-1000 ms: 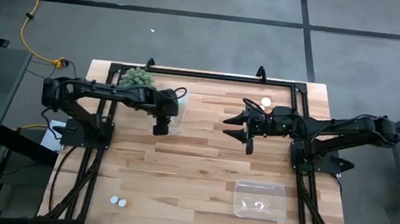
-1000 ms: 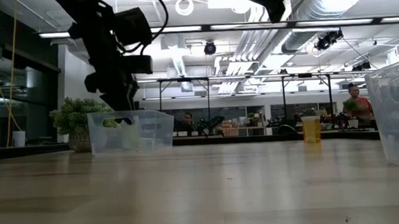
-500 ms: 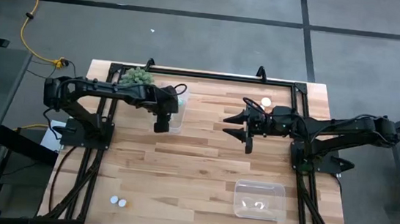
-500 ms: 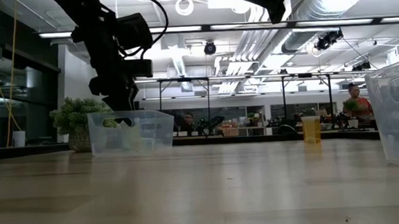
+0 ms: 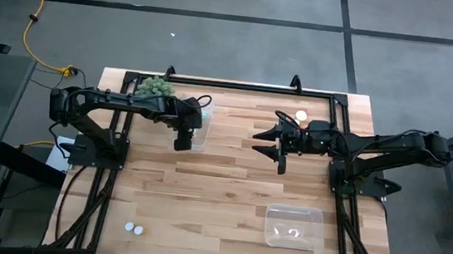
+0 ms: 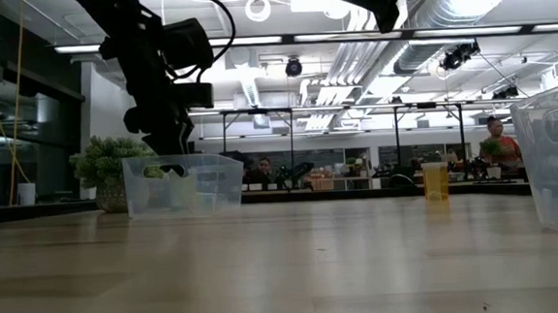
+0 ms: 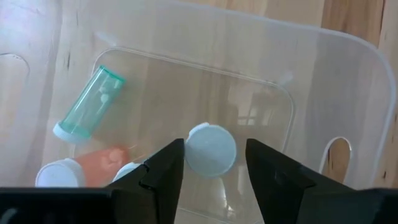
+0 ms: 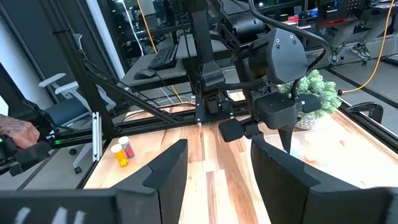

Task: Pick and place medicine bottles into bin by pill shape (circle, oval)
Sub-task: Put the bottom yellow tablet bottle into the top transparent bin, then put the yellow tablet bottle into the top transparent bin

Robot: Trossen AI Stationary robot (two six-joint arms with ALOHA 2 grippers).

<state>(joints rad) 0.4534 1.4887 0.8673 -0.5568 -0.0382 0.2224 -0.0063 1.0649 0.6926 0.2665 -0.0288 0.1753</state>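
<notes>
Grey concrete floor (image 5: 217, 47) around the wooden table (image 5: 220, 193) — black floor line, yellow cable (image 5: 33, 17) at left. Beyond the table: open workshop, exposed ceiling ducts (image 6: 464, 9), strip lights (image 6: 349, 38), black frame benches (image 6: 258, 129) — an office chair (image 8: 62, 106) too.

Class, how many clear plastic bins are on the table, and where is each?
2. One clear bin sits by the green plant, below the left gripper. The other bin sits on the right arm's side, near an edge of the table. None seems hidden.
</notes>
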